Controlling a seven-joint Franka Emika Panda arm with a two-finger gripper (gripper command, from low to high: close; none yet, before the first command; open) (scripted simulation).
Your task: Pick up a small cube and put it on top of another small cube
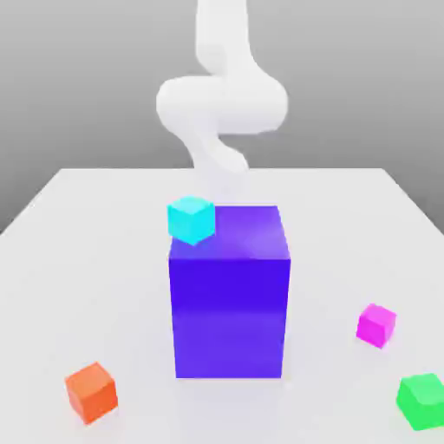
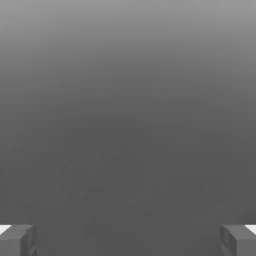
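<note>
Nearest the exterior view's camera lie two small cubes on the white table (image 1: pixel 78 225): an orange cube (image 1: pixel 91 392) at the exterior view's lower left and a bright green cube (image 1: pixel 422 401) at its lower right, the latter partly cut by the frame edge. Both rest flat on one face, each turned so that a vertical edge faces the camera. Neither has a long axis, the sides being equal.

Just beyond the green cube, and near it but apart, sits the magenta-pink cube (image 1: pixel 376 325), also flat on the table and turned slightly about the vertical, a corner edge toward the camera. It lies to the exterior view's right of the big blue-violet block (image 1: pixel 230 295), clear of it.

Blue-violet block: upright at the table's centre, one broad face toward the camera. On its top surface, at the corner nearest the exterior view's left, stands a cyan cube (image 1: pixel 191 218), touching the block and slightly overhanging that corner. No container appears.

White arm (image 1: pixel 221 104): rises behind the block, well above the table, blurred in outline. In the hand view the gripper (image 2: pixel 128 240) has its two grey fingertips (image 2: pixel 17 240) set wide apart with nothing between them, against a plain grey ground.
</note>
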